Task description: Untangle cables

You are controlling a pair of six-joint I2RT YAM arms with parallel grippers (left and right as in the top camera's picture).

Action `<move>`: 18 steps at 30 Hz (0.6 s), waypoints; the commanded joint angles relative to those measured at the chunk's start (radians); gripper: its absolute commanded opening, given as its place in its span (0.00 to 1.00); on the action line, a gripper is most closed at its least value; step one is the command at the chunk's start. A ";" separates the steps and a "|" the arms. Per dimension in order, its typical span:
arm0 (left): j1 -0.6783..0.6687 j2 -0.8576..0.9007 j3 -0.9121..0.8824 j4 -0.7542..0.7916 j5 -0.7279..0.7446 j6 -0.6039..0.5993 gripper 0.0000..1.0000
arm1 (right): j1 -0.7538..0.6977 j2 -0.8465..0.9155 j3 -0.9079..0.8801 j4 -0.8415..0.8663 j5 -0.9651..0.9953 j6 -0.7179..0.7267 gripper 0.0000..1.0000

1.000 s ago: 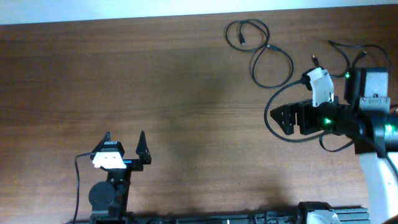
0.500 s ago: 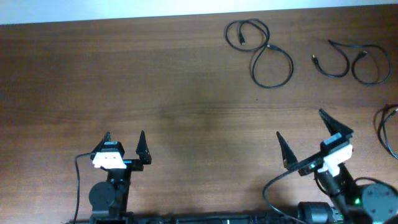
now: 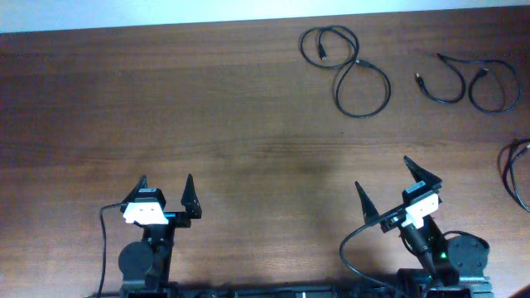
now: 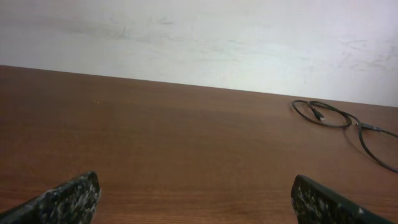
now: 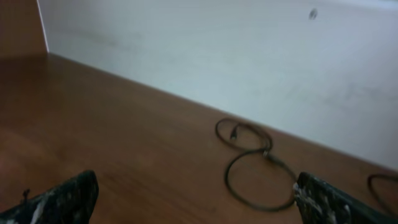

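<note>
Both of your grippers sit low in the overhead frame, well apart from anything to be handled. The left gripper [image 3: 166, 179] at lower left and the right gripper [image 3: 383, 174] at lower right each have their jaws spread wide and hold nothing. The looped cable [image 3: 358, 63] lies flat on the brown surface [image 3: 207, 108] at upper right of centre, twisted into a figure eight with a smaller coil at its upper end. A second cable [image 3: 447, 100] lies just to its right, apart from it, and a third cable [image 3: 504, 170] is cut off by the right edge of the frame. By the look of it they are already separated, so the main risk is undoing that. If you drag the figure eight to the right, it could slide into its neighbour and knot up again. These cords are thin and lie flush, so come down too shallow and the jaws will close on air, too deep and the tips will scrape the wood. Pull on one loop alone and you could tighten the crossing instead of opening it. Mind the thick cord [image 3: 346, 240] by the right base as well, which could snag during a long reach.
</note>
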 commanded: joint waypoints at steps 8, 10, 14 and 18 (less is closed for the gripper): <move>0.006 -0.006 -0.005 -0.001 0.007 0.013 0.99 | -0.072 -0.011 -0.072 0.186 0.002 -0.003 0.99; 0.006 -0.006 -0.005 -0.001 0.007 0.013 0.99 | -0.039 -0.011 -0.099 0.186 0.002 -0.003 0.99; 0.006 -0.006 -0.005 -0.001 0.007 0.013 0.99 | 0.063 -0.011 -0.111 0.187 0.002 -0.003 0.99; 0.006 -0.006 -0.005 -0.001 0.007 0.013 0.99 | 0.092 -0.011 -0.129 0.193 0.011 -0.003 0.99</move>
